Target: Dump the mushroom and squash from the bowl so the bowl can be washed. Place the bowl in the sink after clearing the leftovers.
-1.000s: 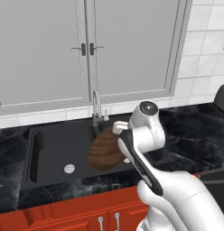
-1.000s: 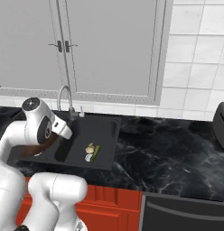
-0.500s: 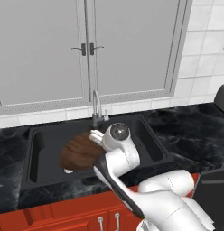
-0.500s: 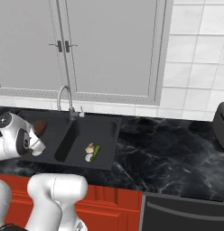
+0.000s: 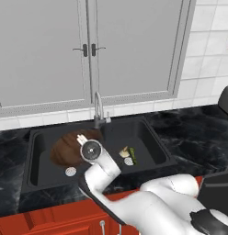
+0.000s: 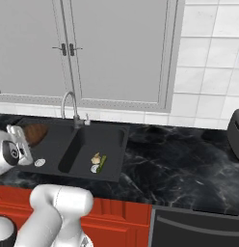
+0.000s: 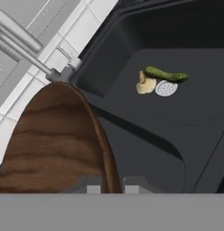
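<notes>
Hidden or unclear: my fingertips are cut off at the lower edge of the hand view, my wrist covers part of the bowl (image 5: 65, 149), and no readable writing is visible. My gripper (image 7: 110, 186) is clenched on the bowl's rim, holding it tilted over the left basin of the sink (image 5: 150, 133). The mushroom (image 7: 146, 84) and squash (image 7: 165, 74) lie in the right basin beside its drain (image 7: 166, 88).
</notes>
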Motion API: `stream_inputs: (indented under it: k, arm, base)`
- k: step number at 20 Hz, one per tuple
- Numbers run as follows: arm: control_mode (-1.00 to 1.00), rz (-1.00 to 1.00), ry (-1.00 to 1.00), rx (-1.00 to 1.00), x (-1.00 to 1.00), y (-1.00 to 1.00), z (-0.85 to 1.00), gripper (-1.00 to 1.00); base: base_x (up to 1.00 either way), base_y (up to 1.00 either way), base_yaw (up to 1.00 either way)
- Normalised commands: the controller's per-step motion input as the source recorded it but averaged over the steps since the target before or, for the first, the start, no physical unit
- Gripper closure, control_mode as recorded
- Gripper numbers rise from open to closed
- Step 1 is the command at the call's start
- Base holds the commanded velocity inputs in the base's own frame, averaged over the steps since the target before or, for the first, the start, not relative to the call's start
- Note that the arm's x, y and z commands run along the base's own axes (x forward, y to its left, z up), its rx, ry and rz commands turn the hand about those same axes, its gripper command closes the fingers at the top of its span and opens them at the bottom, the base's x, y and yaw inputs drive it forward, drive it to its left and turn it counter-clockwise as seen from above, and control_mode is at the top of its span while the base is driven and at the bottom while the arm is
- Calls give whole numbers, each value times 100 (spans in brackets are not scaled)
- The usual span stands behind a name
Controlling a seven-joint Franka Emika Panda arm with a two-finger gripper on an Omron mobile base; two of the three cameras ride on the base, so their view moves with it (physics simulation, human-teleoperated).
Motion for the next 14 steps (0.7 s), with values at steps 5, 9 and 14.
stream_inputs:
  k: [5,9,14]
  arm:
    - [-100,-5,28,0,77,15,2,100]
    - [-100,-1,63,0,78,16,0,100]
    - [-100,0,10,-1,7,8,-14,100]
  base:
    - [0,0,0]
    - [0,0,0]
    - [0,0,0]
